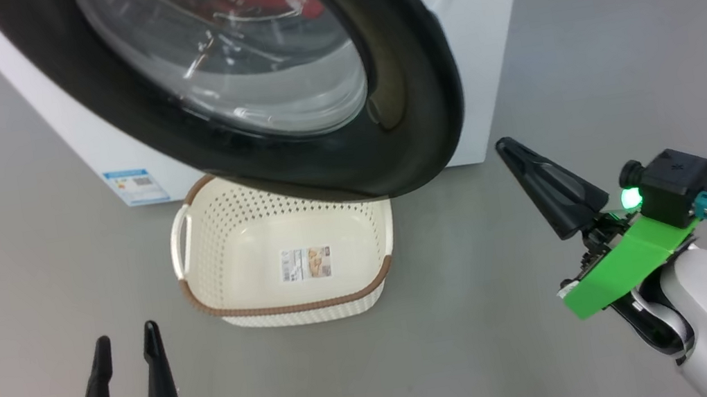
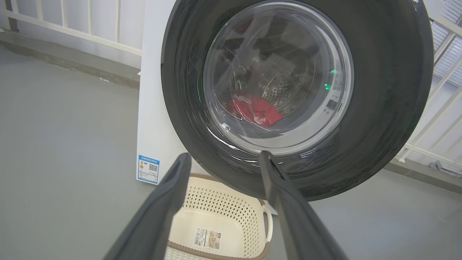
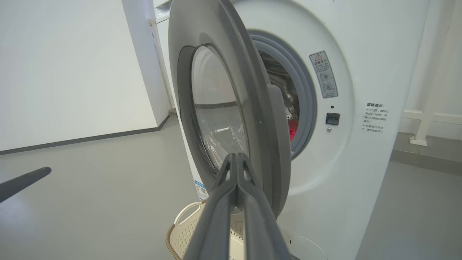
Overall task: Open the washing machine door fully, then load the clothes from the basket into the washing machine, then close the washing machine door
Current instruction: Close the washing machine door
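The washing machine [image 1: 483,32] is a white box whose door [image 1: 406,78], black-rimmed with a glass bowl, stands partly swung out over the basket [image 1: 286,308]. Red clothes [image 2: 254,108] lie in the drum, seen through the glass and past the door's edge [image 3: 292,130]. The cream basket holds just its paper label. My left gripper [image 1: 125,334] is open and empty, low at the left, short of the basket. My right gripper [image 1: 505,144] is shut on nothing, right of the door's lower edge. In the right wrist view its closed tips [image 3: 236,156] point at the door's rim [image 3: 231,72].
Grey floor runs all around the machine. A blue label sticker [image 1: 134,185] sits low on its front. A white railing [image 2: 72,21] runs behind the machine, and a white wall [image 3: 72,72] stands to one side.
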